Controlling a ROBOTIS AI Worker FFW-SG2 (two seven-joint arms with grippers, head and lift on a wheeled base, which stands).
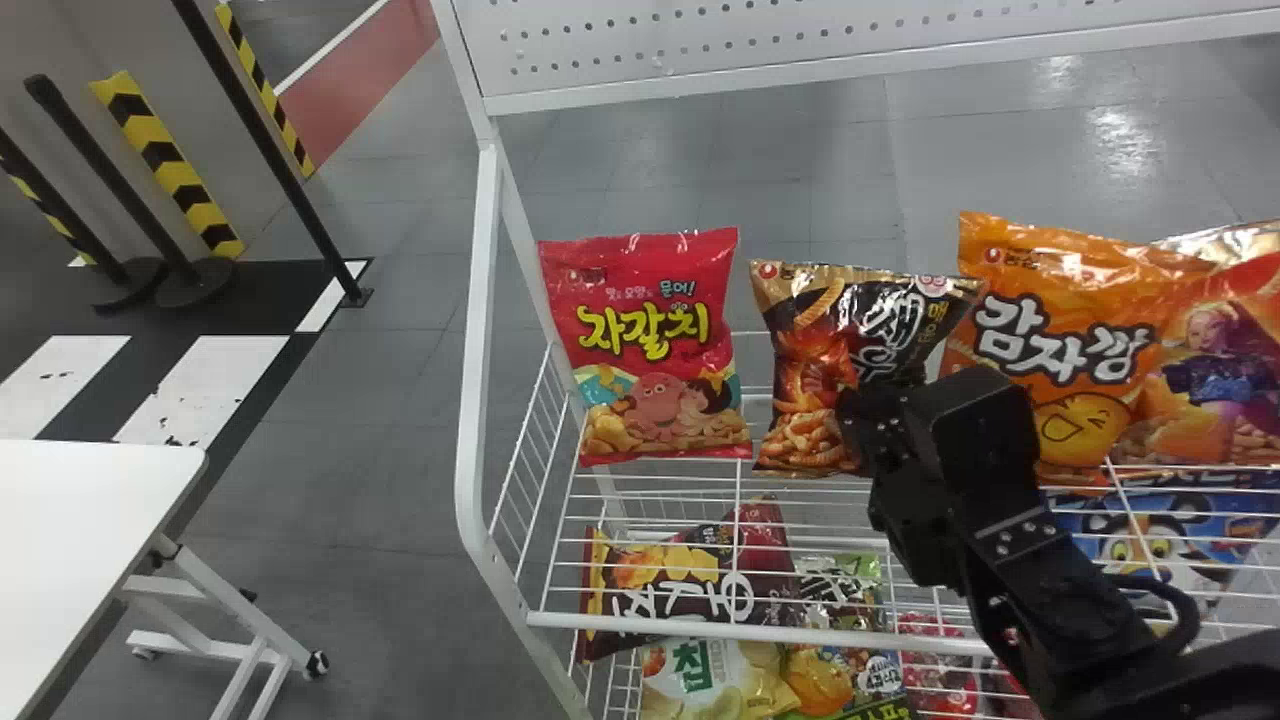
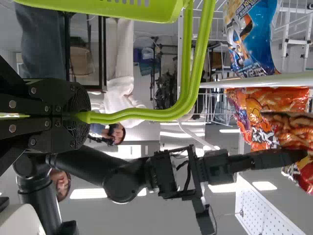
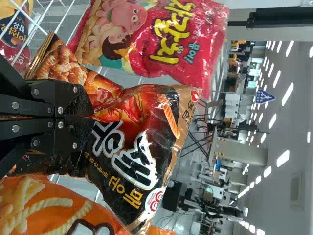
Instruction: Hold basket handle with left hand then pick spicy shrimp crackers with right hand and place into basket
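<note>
- Grey, glossy floor tiles (image 1: 400,420) spread behind and to the left of a white metal rack (image 1: 480,300), with a smooth white table (image 1: 90,520) at the lower left and a white perforated panel (image 1: 800,30) across the top of the frame.
- Crinkled, shiny film makes up the spicy shrimp crackers (image 1: 808,375), a black, gold and red pillow bag standing tilted at the centre right of the head view, between a red snack bag (image 1: 655,340) and an orange snack bag (image 1: 1050,340).
- The right gripper (image 1: 855,415) pinches this bag at its lower part; the right wrist view shows the flat black fingers (image 3: 76,110) pressed together on folded film, with the printed upper part fanning out past them.
- The left gripper (image 2: 80,116) is clamped on the smooth, curved basket handle (image 2: 193,73), made of two lime-green plastic bars side by side.
- The green basket (image 2: 98,7) has a slotted wall; its contents cannot be made out.
- Below the upper wire shelf (image 1: 700,480), glossy bags (image 1: 680,580) fill part of the lower level, among them a blue one with a cartoon tiger (image 1: 1150,545) at the lower right.
</note>
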